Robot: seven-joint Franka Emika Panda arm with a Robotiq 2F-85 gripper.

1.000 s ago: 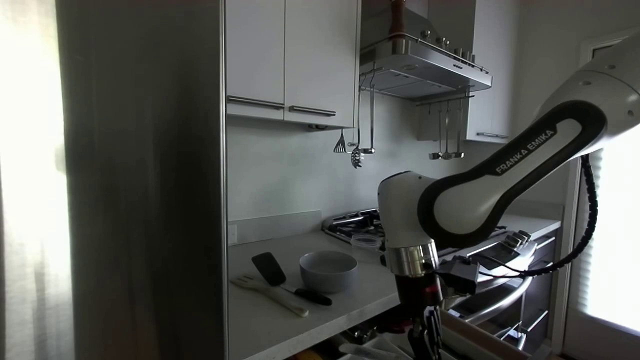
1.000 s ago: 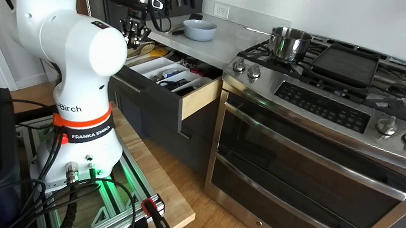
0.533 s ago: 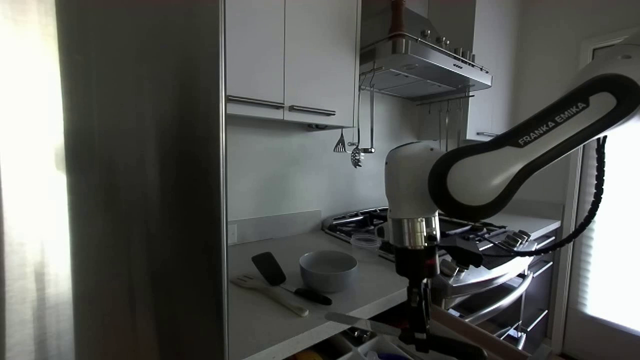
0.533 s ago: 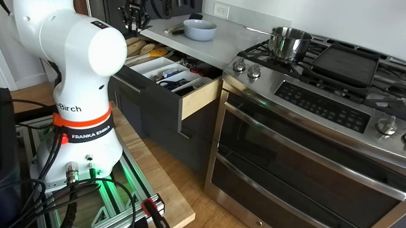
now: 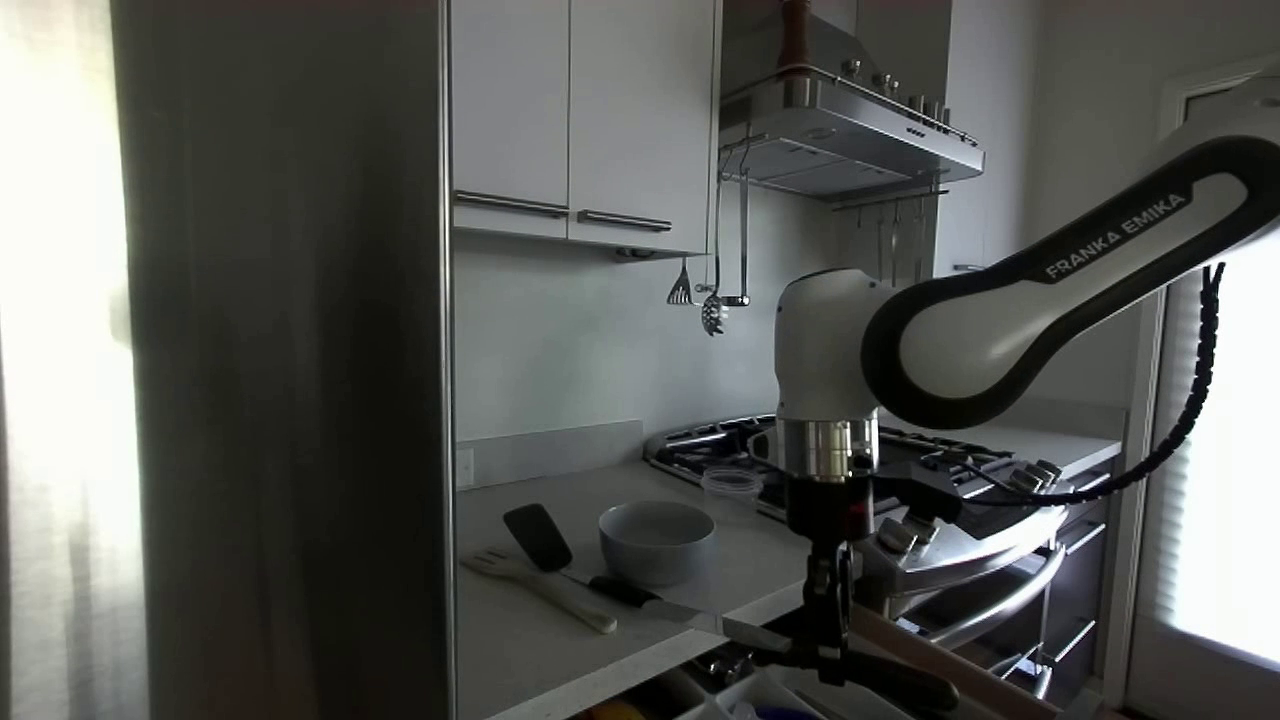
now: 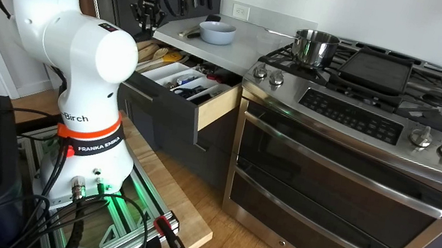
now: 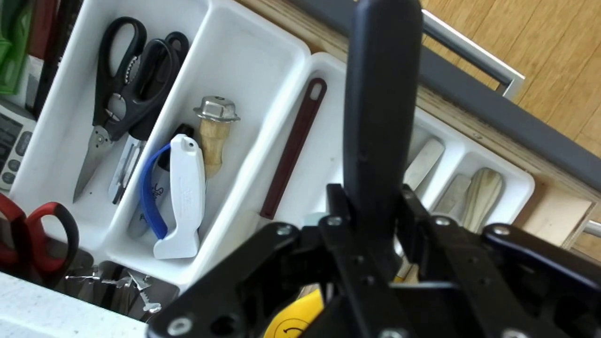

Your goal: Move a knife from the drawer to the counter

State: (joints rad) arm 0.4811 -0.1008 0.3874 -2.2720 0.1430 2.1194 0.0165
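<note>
My gripper [image 5: 832, 665] is shut on a knife's black handle [image 5: 905, 685] and holds it above the open drawer. The knife's pale blade [image 5: 745, 633] points over the front edge of the counter [image 5: 510, 655]. In the wrist view my gripper [image 7: 371, 192] has the black handle [image 7: 382, 94] between its fingers, and the blade is hidden. In an exterior view my gripper [image 6: 145, 29] is above the drawer's left part, and the blade cannot be made out. The drawer [image 6: 219, 108] has a dark front and white trays. The counter also shows there [image 6: 242, 55].
On the counter are a bowl [image 5: 657, 545], a black spatula [image 5: 540, 537], a wooden slotted utensil [image 5: 545, 592] and a clear container [image 5: 733, 483]. The hob bears a steel pot [image 6: 315, 49]. Scissors [image 7: 127, 89] and other tools lie in the drawer trays.
My gripper has risen out of the drawer with the knife, mostly in the first half second and a little since. The drawer and the things on the counter have not moved.
</note>
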